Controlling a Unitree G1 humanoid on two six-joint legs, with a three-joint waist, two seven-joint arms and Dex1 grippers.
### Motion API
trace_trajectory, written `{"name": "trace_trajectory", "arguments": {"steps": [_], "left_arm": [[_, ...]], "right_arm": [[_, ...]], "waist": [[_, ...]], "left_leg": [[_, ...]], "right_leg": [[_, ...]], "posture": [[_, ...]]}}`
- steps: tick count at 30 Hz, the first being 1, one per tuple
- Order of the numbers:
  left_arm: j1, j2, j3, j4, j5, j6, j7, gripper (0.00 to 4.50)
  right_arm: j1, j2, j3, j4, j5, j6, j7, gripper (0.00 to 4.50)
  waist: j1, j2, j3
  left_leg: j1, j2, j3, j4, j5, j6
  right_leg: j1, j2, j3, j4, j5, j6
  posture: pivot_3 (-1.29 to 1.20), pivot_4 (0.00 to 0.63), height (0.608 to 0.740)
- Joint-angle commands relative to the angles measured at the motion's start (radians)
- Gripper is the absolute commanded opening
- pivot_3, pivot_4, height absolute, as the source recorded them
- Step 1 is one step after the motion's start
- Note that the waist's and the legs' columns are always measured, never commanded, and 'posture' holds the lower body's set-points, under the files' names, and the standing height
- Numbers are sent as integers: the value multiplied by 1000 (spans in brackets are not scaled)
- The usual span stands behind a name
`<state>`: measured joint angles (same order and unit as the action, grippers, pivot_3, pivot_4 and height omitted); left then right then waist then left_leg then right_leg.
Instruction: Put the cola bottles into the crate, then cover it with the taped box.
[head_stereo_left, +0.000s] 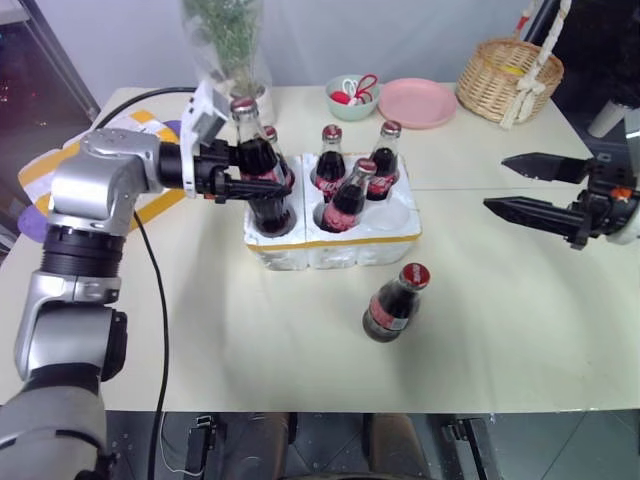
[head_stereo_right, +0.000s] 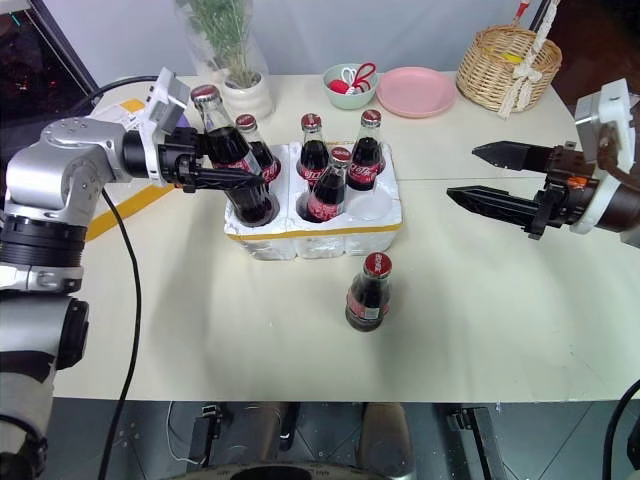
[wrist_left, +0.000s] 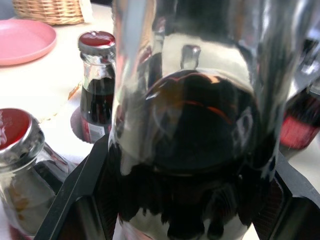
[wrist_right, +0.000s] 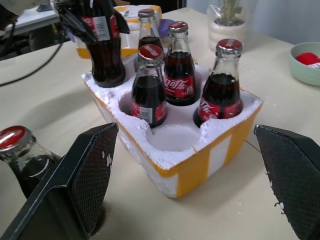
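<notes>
The crate (head_stereo_left: 335, 250) sits mid-table with several cola bottles in its wells; one of them (head_stereo_left: 350, 195) leans. My left gripper (head_stereo_left: 250, 168) is shut on another cola bottle (head_stereo_left: 246, 122), held upright with its base above the crate's front left well. A single cola bottle (head_stereo_left: 395, 300) stands on the table in front of the crate. My right gripper (head_stereo_left: 497, 185) hangs open to the right of the crate, holding nothing. The front right well (wrist_right: 172, 137) is empty. The taped box (head_stereo_left: 40, 175) lies at the far left, mostly hidden behind my left arm.
At the back stand a potted plant (head_stereo_left: 228, 50), a green bowl (head_stereo_left: 350, 97), a pink plate (head_stereo_left: 418, 102) and a wicker basket (head_stereo_left: 508, 78). A black cable (head_stereo_left: 152, 300) trails over the table's left side. The table's front edge runs close below the loose bottle.
</notes>
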<state>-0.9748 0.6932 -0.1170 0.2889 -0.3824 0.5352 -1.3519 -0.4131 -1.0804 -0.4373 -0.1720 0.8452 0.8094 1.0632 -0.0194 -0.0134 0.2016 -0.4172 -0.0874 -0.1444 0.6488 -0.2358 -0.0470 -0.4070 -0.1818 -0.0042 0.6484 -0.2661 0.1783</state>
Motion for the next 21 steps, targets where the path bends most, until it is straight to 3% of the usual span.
{"name": "trace_trajectory", "arguments": {"steps": [1,6,11,12,14,21], "left_arm": [[26,-28,-44,-3,91,-103,57,2668],[49,-124,-62,79,185,-211,198,2668],[47,-168,-24,124,167,-195,246,2668],[49,-166,-16,116,156,-182,237,3686],[55,-155,0,93,132,-162,214,4451],[25,-32,150,-63,-135,139,51,4451]], "right_arm": [[-9,2,-21,-1,-1,-30,9,4500],[1,10,-21,-3,-5,-43,10,4500],[2,13,-17,-7,-13,-46,9,4500],[6,12,-18,-10,-13,-45,10,4500],[11,11,-22,-12,-13,-44,11,4500],[56,-4,-40,-12,-34,-60,23,4500]], "waist": [[0,0,0],[4,0,0],[29,1,-1],[31,1,-1],[29,1,-1],[0,0,0]], "left_leg": [[0,0,0,0,0,0],[0,0,0,0,0,0],[3,-1,0,2,0,0],[3,-1,0,3,0,1],[4,-1,0,3,1,1],[3,0,0,0,1,1]], "right_leg": [[0,0,0,0,0,0],[0,0,0,0,0,0],[5,-1,0,0,2,1],[6,-1,0,-1,3,1],[6,0,0,-1,3,2],[3,0,0,-1,3,2]], "posture": [[0,150,737],[0,150,737],[0,150,737],[0,150,737],[0,150,737],[0,150,737]]}}
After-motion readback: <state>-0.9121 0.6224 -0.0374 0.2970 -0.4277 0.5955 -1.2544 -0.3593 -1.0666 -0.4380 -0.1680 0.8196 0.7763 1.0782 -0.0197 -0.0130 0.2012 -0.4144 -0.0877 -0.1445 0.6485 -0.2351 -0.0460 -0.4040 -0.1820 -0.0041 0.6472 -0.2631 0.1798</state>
